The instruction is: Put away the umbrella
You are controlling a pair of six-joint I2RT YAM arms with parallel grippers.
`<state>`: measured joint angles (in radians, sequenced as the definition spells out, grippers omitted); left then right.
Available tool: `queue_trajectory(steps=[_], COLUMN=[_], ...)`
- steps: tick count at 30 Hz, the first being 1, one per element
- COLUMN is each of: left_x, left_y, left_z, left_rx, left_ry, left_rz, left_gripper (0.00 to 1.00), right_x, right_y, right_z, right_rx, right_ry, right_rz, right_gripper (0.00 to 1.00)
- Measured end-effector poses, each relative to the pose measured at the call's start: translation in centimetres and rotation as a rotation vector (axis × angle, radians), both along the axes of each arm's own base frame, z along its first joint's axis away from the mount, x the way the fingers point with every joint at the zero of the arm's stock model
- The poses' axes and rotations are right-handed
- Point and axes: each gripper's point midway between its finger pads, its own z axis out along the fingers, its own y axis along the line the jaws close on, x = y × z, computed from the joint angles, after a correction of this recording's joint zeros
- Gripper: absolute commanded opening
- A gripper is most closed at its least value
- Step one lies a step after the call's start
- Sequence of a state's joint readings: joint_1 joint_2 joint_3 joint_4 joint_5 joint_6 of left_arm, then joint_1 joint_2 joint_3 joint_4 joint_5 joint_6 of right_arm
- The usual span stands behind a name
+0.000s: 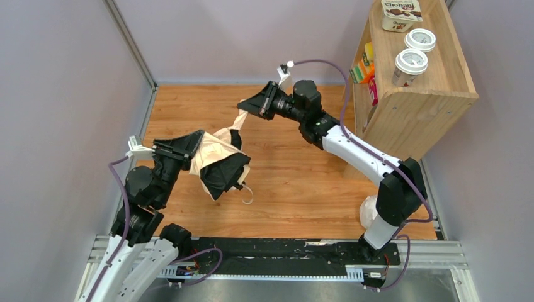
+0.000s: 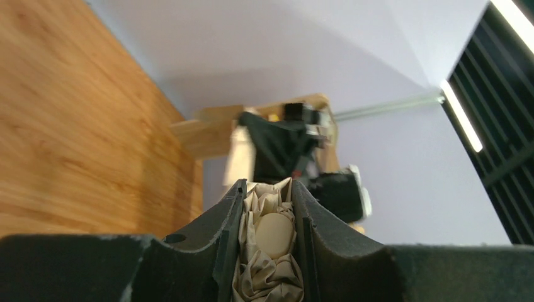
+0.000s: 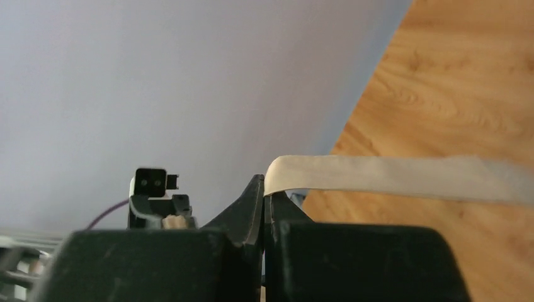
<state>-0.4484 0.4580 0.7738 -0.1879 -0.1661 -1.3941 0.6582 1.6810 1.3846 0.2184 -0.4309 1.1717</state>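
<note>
The wooden table (image 1: 296, 189) is closed in by grey walls on the left, far and right sides, and a wooden shelf (image 1: 415, 107) takes up the far right corner, with lidded cups (image 1: 410, 65) on top. The bare wood in the middle and toward the near right gives the most open room. The left arm works close to the left wall, and a white bag (image 1: 367, 211) sits by the right arm's base at the near edge. The umbrella (image 1: 217, 151) hangs left of centre as a crumpled beige and dark bundle between the two arms. The left gripper (image 1: 198, 148) has its jaws partly closed around the bunched fabric, and the wrist view shows a pale rounded piece wedged between the fingers (image 2: 220, 220). The right gripper (image 1: 244, 108) is pinched tight on the strap tab (image 3: 378, 176), which is stretched flat away from its jaws. The bundle runs diagonally from near left to far right. No shaft shows, so its true axis cannot be told.
</note>
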Motion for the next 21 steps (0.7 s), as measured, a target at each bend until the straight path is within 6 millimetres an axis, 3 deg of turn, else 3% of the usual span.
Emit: queue_trajectory(steps=[3,6,11,14,15,16,18,21], left_x=[0.9,2.6,5.6,7.3,8.7,8.8,9.6,10.9], left_y=[1.1,1.4,1.2,0.6,0.4,0.4,0.2,-0.4], left_z=[-3.1,-5.9,-7.9,-8.0,-8.4,-8.6,-9.7,-10.6], left_rx=[0.007,0.018,0.019,0.02,0.042,0.044,0.073,0.09], left_ry=[0.083,0.161,0.217,0.231,0.253,0.257,0.282,0.291], left_rz=[0.076,0.133,0.196,0.212,0.234,0.236,0.245,0.247], left_gripper=[0.0,0.0,0.0,0.0,0.0,0.0,0.0,0.0], right_x=[-0.5,-2.1,-4.6,-7.3,-9.5,-9.5,-11.4,-13.9], right_y=[-0.1,-0.7,-0.7,-0.2,0.3,0.3,0.8,1.7], right_z=[4.1,6.7,8.7,9.6,10.3,10.3,11.1,11.6], right_rx=[-0.04,-0.076,-0.129,-0.158,-0.199,-0.199,-0.225,-0.261], right_ry=[-0.258,-0.488,-0.727,-0.856,-0.95,-0.95,-1.023,-1.102], right_rz=[0.034,0.077,0.203,0.333,0.411,0.411,0.457,0.511], right_gripper=[0.0,0.0,0.02,0.08,0.11,0.11,0.0,0.0])
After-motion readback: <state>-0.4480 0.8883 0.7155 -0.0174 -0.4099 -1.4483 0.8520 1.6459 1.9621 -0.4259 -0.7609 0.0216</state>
